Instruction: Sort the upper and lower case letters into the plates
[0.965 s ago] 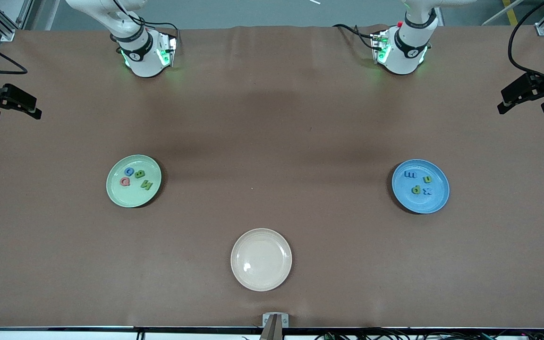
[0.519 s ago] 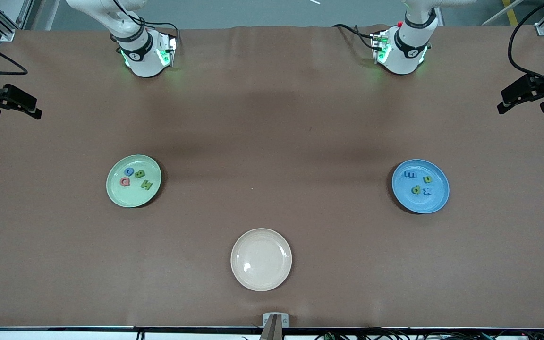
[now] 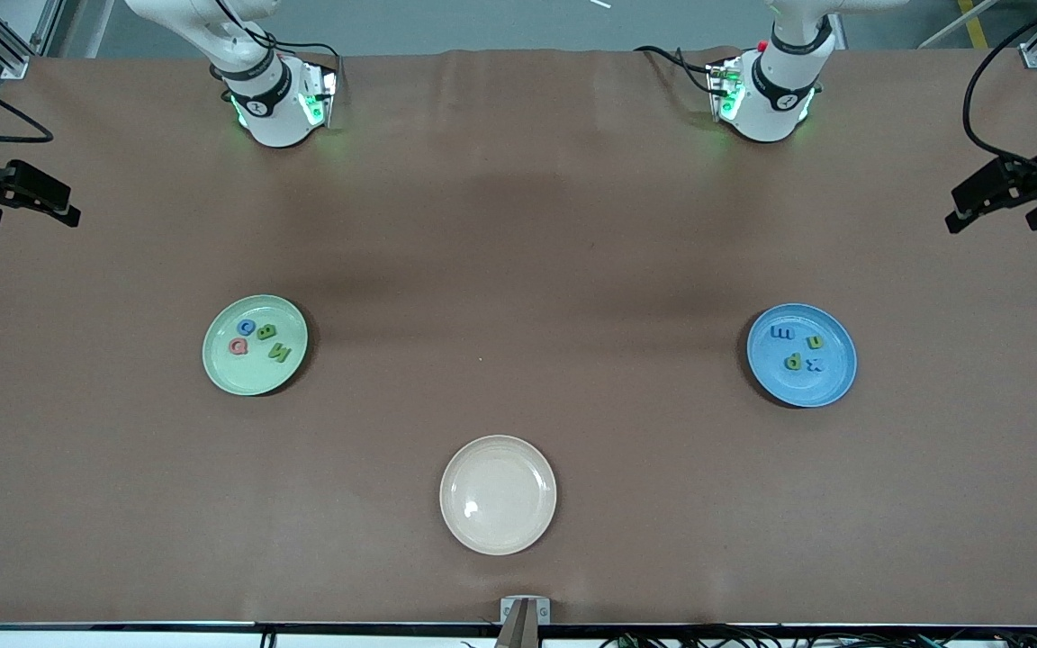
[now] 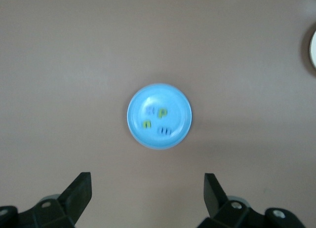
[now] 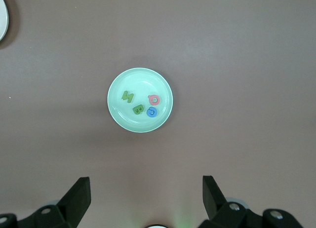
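1. The mint green plate (image 3: 255, 345) is sitting on the brown table (image 3: 518, 270) toward the right arm's end, at about 9 o'clock from the table's middle in the front view.
2. It is holding four letters: a blue C (image 3: 247, 328), a green B (image 3: 267, 332), a pink Q (image 3: 238, 346) and a green N (image 3: 279, 353), all lying flat and apart from one another.
3. The blue plate (image 3: 801, 355) is sitting toward the left arm's end, at about 3 o'clock from the table's middle.
4. It is carrying a blue m (image 3: 781, 333), a green n (image 3: 815, 342), a green p (image 3: 793, 362) and a blue x (image 3: 814, 364).
5. The cream plate (image 3: 498, 494) is lying bare at about 6 o'clock, nearer to the front camera than the other two plates.
6. The right gripper (image 3: 64, 211) is hanging in the air over the table's edge at the right arm's end, its fingers (image 5: 75, 197) spread wide and gripping nothing.
7. The left gripper (image 3: 987, 216) is hanging over the table's edge at the left arm's end, its fingers (image 4: 77, 194) likewise spread apart and bare.
8. Each wrist view is looking straight down on its own plate, well below the fingertips.
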Robot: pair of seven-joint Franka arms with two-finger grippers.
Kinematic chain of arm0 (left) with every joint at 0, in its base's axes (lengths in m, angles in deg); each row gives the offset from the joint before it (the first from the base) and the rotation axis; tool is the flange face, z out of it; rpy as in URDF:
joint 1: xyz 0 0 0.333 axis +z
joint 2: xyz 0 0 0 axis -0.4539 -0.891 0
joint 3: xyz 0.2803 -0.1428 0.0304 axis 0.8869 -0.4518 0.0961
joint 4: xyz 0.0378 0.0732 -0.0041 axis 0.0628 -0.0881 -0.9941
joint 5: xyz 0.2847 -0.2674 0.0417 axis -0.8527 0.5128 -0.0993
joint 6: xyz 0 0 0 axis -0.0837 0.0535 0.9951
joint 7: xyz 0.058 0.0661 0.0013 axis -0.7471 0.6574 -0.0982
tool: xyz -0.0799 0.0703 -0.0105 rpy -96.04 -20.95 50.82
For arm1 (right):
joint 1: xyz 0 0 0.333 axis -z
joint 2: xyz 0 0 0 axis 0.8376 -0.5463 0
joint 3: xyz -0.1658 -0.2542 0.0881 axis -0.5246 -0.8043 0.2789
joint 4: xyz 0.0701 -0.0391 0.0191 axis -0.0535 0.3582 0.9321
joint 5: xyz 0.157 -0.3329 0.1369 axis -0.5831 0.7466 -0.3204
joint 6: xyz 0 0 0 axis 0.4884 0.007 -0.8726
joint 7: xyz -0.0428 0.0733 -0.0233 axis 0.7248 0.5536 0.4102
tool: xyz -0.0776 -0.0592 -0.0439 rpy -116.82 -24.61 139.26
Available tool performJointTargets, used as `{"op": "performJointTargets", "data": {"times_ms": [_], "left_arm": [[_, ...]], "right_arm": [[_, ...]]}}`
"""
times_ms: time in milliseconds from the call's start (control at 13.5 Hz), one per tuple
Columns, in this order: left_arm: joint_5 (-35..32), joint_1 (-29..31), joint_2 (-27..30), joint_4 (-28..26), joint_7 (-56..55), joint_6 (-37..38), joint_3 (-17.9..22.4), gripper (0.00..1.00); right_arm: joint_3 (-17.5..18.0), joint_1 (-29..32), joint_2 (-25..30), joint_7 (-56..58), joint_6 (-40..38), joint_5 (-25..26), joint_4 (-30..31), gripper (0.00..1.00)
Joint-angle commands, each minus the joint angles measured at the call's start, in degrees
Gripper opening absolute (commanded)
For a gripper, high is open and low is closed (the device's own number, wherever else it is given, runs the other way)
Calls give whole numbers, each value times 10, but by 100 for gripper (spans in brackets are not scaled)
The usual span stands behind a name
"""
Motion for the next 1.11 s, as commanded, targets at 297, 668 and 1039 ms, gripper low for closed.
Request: {"op": "performJointTargets", "data": {"times_ms": [297, 668, 1039], "left_arm": [[1, -1, -53, 47, 10, -28, 0, 100], [2, -5, -52, 40, 7, 13, -1, 100], [1, -2, -28, 2, 7, 14, -9, 100]], "right_arm": [[3, 2, 15, -9, 1, 2, 15, 100], [3, 2, 15, -9, 1, 2, 15, 100], [3, 1, 14, -8, 1, 2, 15, 100]]}}
